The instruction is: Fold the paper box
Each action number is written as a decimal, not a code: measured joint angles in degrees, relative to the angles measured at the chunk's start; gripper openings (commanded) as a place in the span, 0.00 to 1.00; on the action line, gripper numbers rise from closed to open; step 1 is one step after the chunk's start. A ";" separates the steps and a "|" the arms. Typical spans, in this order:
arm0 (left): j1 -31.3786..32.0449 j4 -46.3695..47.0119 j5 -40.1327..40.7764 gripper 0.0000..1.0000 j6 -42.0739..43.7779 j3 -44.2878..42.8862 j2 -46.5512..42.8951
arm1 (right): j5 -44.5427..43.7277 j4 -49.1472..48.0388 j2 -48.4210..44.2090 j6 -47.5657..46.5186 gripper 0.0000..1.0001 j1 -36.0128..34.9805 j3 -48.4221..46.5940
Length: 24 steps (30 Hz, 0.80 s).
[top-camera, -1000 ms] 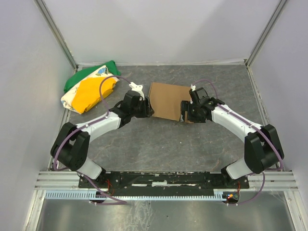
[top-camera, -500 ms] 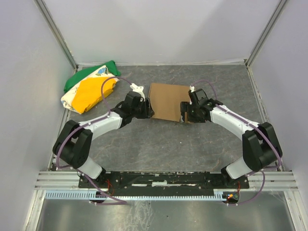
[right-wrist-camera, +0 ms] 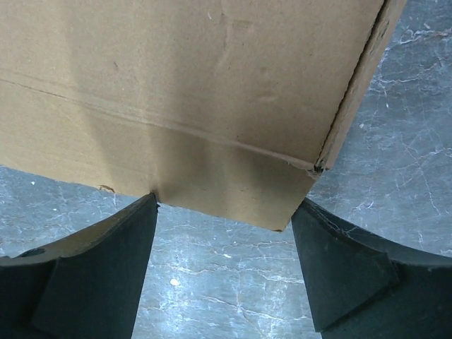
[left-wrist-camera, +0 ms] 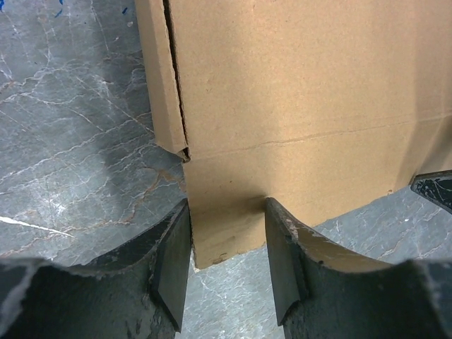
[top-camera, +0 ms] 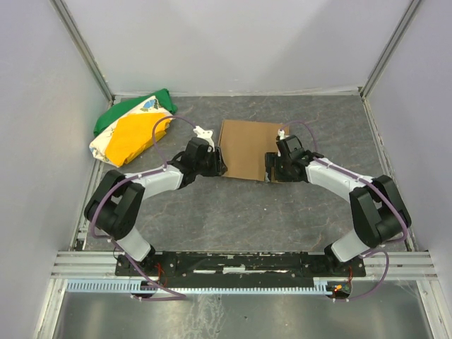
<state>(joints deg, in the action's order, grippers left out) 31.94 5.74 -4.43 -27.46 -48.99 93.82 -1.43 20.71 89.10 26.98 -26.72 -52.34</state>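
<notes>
Paper box [top-camera: 247,148]: brown cardbd, flat, creased

Both arms have drawn in toward the paper box [top-camera: 247,145], elbows swung inward. The left pincer [top-camera: 217,166] has crept further onto the box's near-left corner, its jaws slightly narrower. The right pincer [top-camera: 272,168] has edged closer at the box's near-right corner.

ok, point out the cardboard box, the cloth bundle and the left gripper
cardboard box [top-camera: 248,148]: top view, middle of its brown top face.
cloth bundle [top-camera: 133,134]: top view, on its yellow patch.
left gripper [left-wrist-camera: 227,215]: left wrist view, midway between the fingertips, over the box's flap.
</notes>
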 measured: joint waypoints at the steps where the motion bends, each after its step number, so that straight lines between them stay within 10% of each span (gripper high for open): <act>1: 0.00 -0.04 -0.04 0.51 0.00 0.00 0.00 | -0.02 -0.31 0.00 -0.04 0.84 0.00 0.26; 24: 0.07 -17.18 2.54 0.52 2.01 -6.86 -3.96 | 0.55 1.27 -6.29 0.63 0.89 -0.02 0.39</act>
<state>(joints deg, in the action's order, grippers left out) 32.01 -11.44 -1.89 -25.45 -55.86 89.86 -0.89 21.98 82.81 27.62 -26.74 -51.94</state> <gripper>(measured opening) 0.520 0.887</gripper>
